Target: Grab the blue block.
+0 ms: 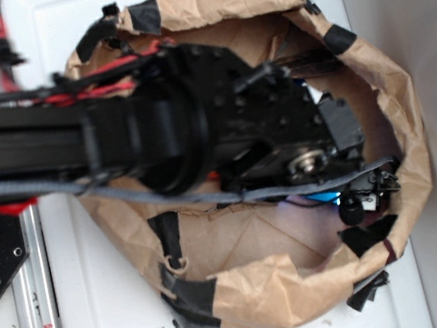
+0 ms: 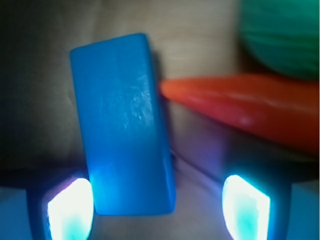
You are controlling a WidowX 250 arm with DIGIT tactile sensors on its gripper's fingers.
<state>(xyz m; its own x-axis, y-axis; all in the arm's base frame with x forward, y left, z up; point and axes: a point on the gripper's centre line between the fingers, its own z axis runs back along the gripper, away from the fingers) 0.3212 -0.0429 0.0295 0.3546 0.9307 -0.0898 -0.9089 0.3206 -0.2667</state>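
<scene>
The blue block lies flat on the brown paper, lengthwise between my fingers, in the wrist view. My gripper is open, its jaws set wide. The left fingertip sits right beside the block's near left corner. The right fingertip stands well apart from it. In the exterior view my gripper is down inside the paper bag, and only a sliver of the blue block shows under the arm.
An orange carrot toy points at the block's right side. A green round object lies beyond it. The bag's taped brown walls ring the gripper closely. The black arm hides most of the bag's inside.
</scene>
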